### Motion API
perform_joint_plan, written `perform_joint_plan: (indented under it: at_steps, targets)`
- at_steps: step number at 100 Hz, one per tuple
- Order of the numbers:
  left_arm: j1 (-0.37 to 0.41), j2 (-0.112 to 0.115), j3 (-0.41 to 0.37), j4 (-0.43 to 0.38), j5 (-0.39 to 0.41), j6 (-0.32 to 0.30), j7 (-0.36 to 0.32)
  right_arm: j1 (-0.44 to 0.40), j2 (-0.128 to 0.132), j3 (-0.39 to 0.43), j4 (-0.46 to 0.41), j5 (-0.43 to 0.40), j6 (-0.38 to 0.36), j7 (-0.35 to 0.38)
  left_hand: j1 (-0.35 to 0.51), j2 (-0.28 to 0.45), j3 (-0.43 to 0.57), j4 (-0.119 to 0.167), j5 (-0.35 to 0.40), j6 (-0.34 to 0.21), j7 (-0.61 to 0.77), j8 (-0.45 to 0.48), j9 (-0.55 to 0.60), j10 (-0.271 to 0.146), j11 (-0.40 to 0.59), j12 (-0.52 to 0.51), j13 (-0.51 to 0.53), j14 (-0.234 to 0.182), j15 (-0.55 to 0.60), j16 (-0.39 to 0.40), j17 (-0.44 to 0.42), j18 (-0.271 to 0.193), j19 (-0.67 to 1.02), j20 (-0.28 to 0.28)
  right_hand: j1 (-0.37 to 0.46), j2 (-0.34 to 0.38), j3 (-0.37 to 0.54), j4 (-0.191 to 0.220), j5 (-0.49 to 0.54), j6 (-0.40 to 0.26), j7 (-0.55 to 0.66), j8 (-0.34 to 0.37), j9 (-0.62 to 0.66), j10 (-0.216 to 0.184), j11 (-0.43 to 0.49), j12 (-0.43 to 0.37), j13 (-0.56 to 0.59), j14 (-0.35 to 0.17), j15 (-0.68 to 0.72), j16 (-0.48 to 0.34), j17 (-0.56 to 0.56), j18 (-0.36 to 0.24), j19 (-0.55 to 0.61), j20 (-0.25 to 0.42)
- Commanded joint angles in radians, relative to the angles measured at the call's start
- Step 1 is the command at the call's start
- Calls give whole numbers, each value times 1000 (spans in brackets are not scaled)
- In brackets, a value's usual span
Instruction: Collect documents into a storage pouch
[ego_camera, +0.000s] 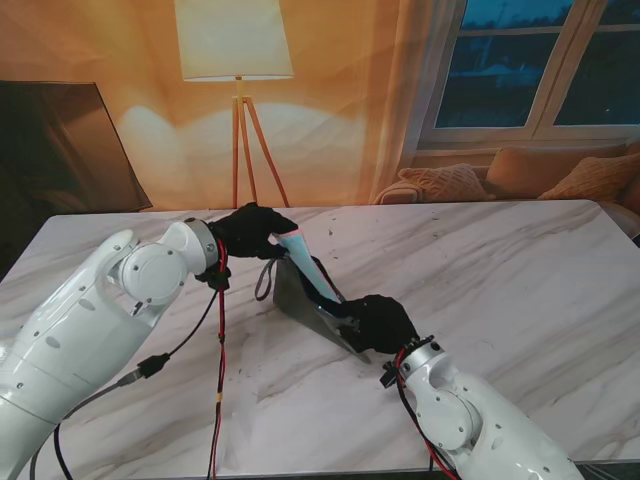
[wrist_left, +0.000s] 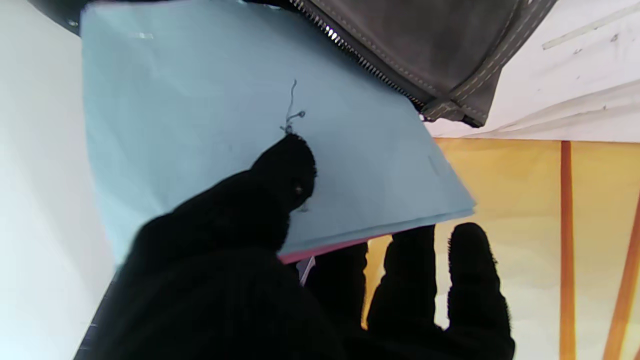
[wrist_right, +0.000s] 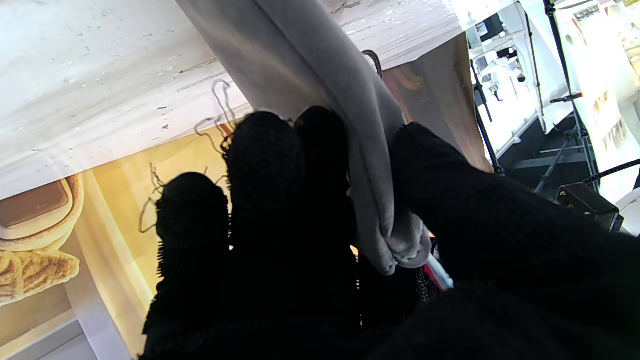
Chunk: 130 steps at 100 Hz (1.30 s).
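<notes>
Warm lamp (ego_camera: 234, 40) glow, blurred wrist foregrounds

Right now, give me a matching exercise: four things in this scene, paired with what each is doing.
1. left hand
2. right hand
3. papers
4. pouch

a. partly inside the pouch
b. grips the pouch edge
c. holds the papers
d. on the table, mouth open

Pairs: 1-c, 2-b, 3-a, 4-d

**Warm lamplight, dusk outside**

A lit lamp (ego_camera: 234, 40) on a wooden tripod glows against the orange wall (ego_camera: 340, 100). A white-framed window (ego_camera: 530, 65) shows dark blue. Cushions (ego_camera: 520, 175) lie beneath it, behind the marble table (ego_camera: 520, 290).
</notes>
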Motion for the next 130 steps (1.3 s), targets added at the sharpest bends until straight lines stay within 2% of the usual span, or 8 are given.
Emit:
perform_joint_plan:
  at_steps: [1, 8, 16, 28, 57, 72, 100, 130]
  targets:
    - [-3, -6, 0, -6, 21, -24, -5, 2, -2, -2, 11, -9, 0, 3, 50, 29, -28, -16, 33, -23, 35, -3, 99, -7, -13, 71, 72, -1, 53, 9, 19, -2, 47, -2, 71, 53, 48, 51, 65, -118, 72, 4, -14, -2, -4, 1, -15, -52, -18, 7, -7, -17, -4, 0]
    - [-7, -5, 3, -4, 34, -41, -1, 3, -3, -3, 14, -12, -2, -4, 66, 48, -62, -13, 29, -19, 54, 13, 180, 15, 10, 125, 163, 48, 148, 49, 71, -9, 144, 21, 72, 54, 47, 51, 65, -119, 71, 4, -13, -3, -4, 1, -15, -52, -19, 7, -7, -17, -4, 0]
    - [-13, -4, 8, -1, 53, -59, 1, 6, -3, -3, 18, -17, -6, -12, 99, 84, -117, -4, 19, -13, 73, 42, 244, 38, 147, 188, 252, 95, 275, 106, 122, -4, 248, 26, 72, 54, 46, 51, 66, -120, 70, 6, -13, -3, -4, 1, -15, -52, -19, 7, -7, -17, -4, 0]
    - [-25, 0, 16, 4, 97, -97, 6, 11, -4, -3, 27, -27, -7, -31, 124, 116, -163, 8, 8, -24, 94, 81, 237, 59, 287, 249, 290, 120, 391, 175, 148, -4, 322, 19, 74, 53, 43, 51, 63, -123, 67, 7, -18, -7, -7, 0, -18, -56, -22, 5, -7, -17, -4, 0]
    - [-48, 11, 28, 5, 212, -191, 22, 15, -3, 12, 38, -45, 5, -48, 126, 137, -202, 24, -7, -67, 128, 197, 209, 75, 408, 358, 262, 106, 491, 291, 129, -13, 328, 7, 25, -8, 61, 35, -19, -122, 81, -44, -96, -5, -60, 3, -81, -62, -77, -4, -48, -23, -47, -6]
    - [-62, 16, 35, 5, 224, -203, 3, 14, -3, 21, 41, -46, 5, -50, 124, 139, -206, 33, -10, -73, 123, 244, 193, 80, 437, 387, 244, 102, 507, 327, 118, -15, 321, 5, -67, -44, 79, 24, -84, -104, 58, -59, -173, 5, -72, 0, -120, -59, -99, -3, -77, -26, -66, 1]
    - [-112, 15, 94, 38, 194, -213, -17, 10, 0, 29, 41, -50, -8, -46, 116, 126, -200, 36, -15, -75, 117, 255, 190, 75, 452, 398, 238, 96, 515, 343, 115, -19, 318, 6, -184, -125, 141, 11, -162, -69, 10, -66, -231, -2, -52, -37, -137, -58, -109, 2, -88, -23, -77, 15]
    - [-121, 18, 103, 37, 191, -215, -34, -3, 1, 45, 31, -60, -17, -60, 111, 120, -188, 37, -18, -76, 122, 266, 189, 73, 460, 408, 235, 95, 520, 354, 111, -24, 314, 6, -207, -144, 186, 33, -218, -36, -74, 60, -270, 2, -14, -44, -140, -60, -108, 7, -88, -15, -80, 26]
